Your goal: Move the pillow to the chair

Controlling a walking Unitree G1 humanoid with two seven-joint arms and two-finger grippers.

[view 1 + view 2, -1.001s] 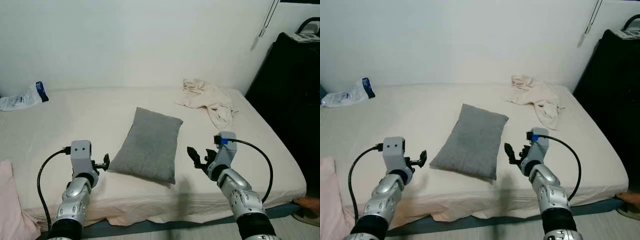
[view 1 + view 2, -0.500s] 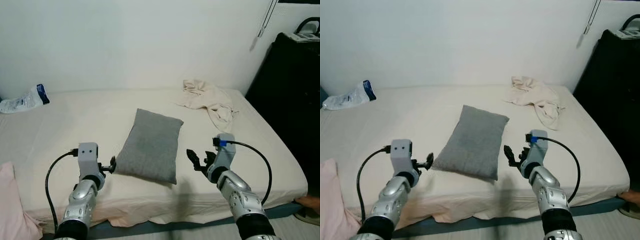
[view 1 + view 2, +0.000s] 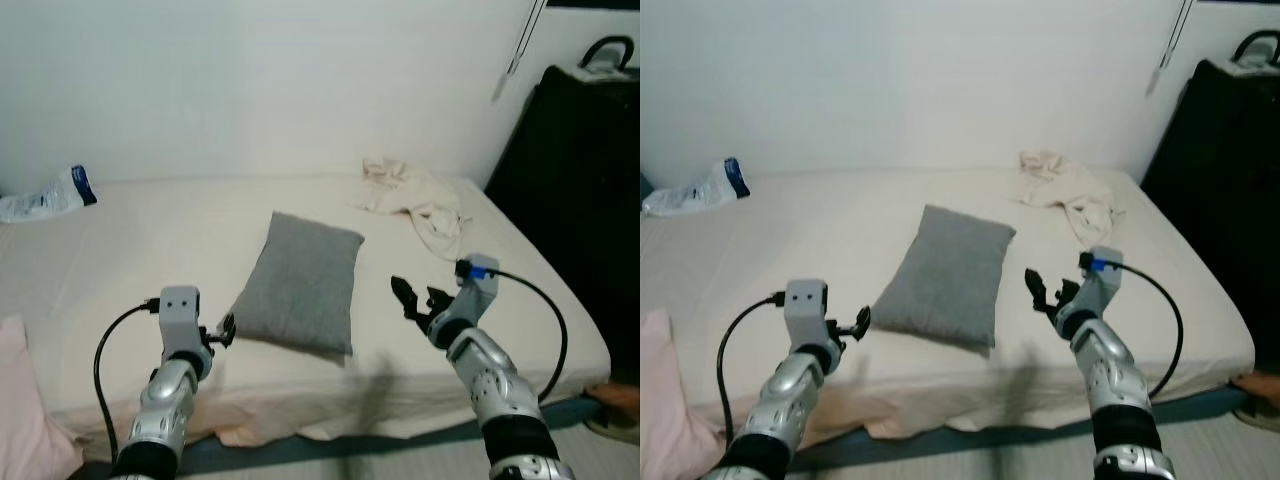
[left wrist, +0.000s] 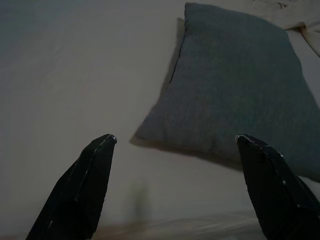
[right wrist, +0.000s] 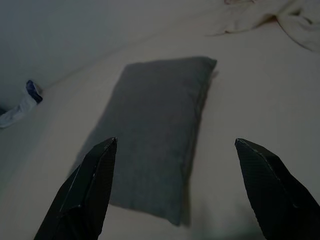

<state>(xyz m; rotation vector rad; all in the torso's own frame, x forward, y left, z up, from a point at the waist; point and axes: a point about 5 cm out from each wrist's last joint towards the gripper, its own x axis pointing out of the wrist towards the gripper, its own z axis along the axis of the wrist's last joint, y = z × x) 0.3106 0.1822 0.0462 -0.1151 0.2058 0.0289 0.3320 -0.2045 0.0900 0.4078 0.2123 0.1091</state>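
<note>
A grey rectangular fabric pillow [image 3: 297, 284] lies flat on the cream sheet of the bed [image 3: 120, 250], about midway across the mattress and toward its front edge, its long side running away from the robot. The left gripper [image 3: 226, 329] hangs just beside the pillow's near left corner, its two black fingers [image 4: 80, 192] spread apart with that corner between them in the left wrist view, not touching the cloth. The right gripper [image 3: 412, 300] hovers over the sheet off the pillow's right side, a little apart from it, its fingers [image 5: 82, 192] also spread wide and holding nothing. A crumpled cream cloth [image 3: 415, 200] sits near the bed's far right corner, and a white and blue plastic packet [image 3: 45, 196] rests at the far left edge. A black piece of furniture [image 3: 585, 190] stands beside the bed's right edge.
</note>
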